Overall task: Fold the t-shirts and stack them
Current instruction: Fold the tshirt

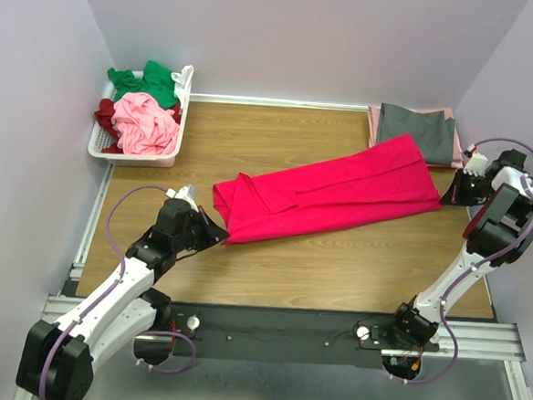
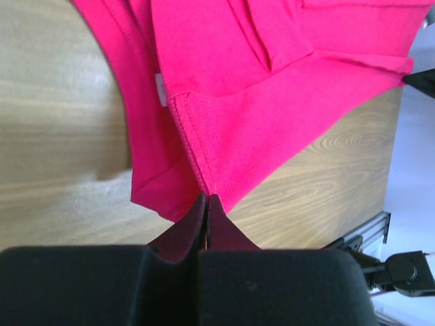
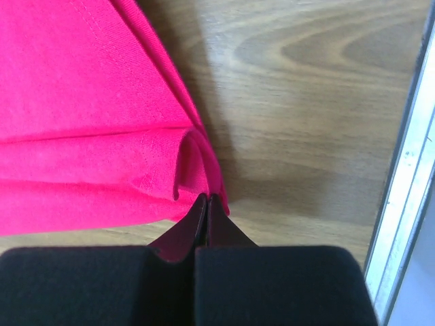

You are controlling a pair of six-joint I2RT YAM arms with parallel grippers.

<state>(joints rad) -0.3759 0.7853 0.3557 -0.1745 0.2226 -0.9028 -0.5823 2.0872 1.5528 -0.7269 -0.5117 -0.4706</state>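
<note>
A bright crimson-pink t-shirt point(image 1: 331, 191) lies stretched in a long band across the wooden table, from lower left to upper right. My left gripper point(image 1: 218, 236) is shut on its lower left end; in the left wrist view the black jaws point(image 2: 206, 198) meet on a ridge of the pink cloth point(image 2: 272, 102). At the other end my right gripper point(image 1: 449, 196) is shut on the corner; the right wrist view shows its tips point(image 3: 206, 199) pinching the folded pink edge point(image 3: 81, 122). More t-shirts, green point(image 1: 149, 82), light pink point(image 1: 146, 123) and maroon point(image 1: 105, 114), lie crumpled in a basket.
The white slatted basket point(image 1: 132, 158) stands at the back left corner. A folded grey shirt point(image 1: 416, 130) lies on a dusty pink one point(image 1: 373, 125) at the back right. A metal rail point(image 3: 408, 170) runs along the table's right edge, close to my right gripper.
</note>
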